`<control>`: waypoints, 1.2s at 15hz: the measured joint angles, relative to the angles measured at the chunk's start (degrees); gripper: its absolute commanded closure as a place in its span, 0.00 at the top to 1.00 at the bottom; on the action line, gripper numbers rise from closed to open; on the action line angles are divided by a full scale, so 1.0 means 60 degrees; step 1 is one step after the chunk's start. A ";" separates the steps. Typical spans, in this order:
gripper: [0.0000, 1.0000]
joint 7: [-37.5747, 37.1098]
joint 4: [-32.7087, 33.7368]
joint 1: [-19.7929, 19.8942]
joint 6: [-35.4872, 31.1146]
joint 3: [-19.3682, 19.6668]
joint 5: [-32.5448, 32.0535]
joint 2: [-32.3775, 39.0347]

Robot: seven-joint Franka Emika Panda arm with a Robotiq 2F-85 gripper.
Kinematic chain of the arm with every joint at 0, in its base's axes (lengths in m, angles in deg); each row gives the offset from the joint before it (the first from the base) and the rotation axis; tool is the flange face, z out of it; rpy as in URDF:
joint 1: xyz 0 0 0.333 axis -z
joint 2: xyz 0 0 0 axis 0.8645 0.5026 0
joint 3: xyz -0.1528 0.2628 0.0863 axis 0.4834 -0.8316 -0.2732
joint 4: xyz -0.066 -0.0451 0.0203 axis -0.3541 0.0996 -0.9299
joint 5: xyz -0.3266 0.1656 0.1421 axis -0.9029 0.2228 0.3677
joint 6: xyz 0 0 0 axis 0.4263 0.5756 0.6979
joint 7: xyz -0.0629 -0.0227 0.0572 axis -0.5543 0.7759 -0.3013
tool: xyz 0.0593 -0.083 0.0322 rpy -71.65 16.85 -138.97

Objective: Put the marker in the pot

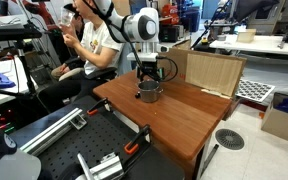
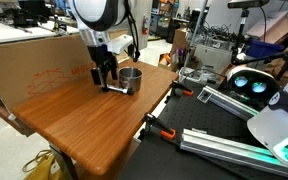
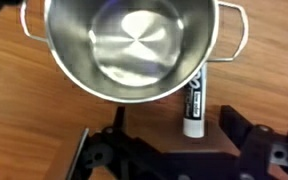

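The shiny silver pot (image 3: 134, 45) stands upright and empty on the wooden table (image 3: 24, 110). It also shows in both exterior views (image 1: 149, 92) (image 2: 131, 78). The black and white marker (image 3: 194, 105) lies on the table right beside the pot, its far end hidden under the pot's rim. My gripper (image 3: 176, 125) is open and low over the table, with the marker between its fingers, nearer the right finger and not gripped. The gripper shows next to the pot in both exterior views (image 1: 150, 76) (image 2: 106, 76).
A large brown cardboard panel (image 1: 210, 70) (image 2: 34, 62) stands along the table's edge. A seated person (image 1: 89, 45) is beyond the table. Metal rails and clamps (image 2: 219, 135) lie past the table's edge.
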 measured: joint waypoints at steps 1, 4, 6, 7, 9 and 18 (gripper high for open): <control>0.66 0.0016 0.0170 -0.0028 0.0085 0.0000 0.0000 0.0134; 0.43 0.0072 0.0585 -0.0149 0.0525 -0.0006 0.0000 0.0302; 0.27 0.0078 0.0784 -0.0199 0.0776 -0.0006 0.0000 0.0350; 0.21 0.0083 0.0879 -0.0206 0.0897 -0.0005 -0.0004 0.0379; 0.06 0.0101 0.1022 -0.0211 0.1089 -0.0005 -0.0016 0.0419; 0.06 0.0163 0.1126 -0.0515 0.1325 0.0022 -0.0257 0.0437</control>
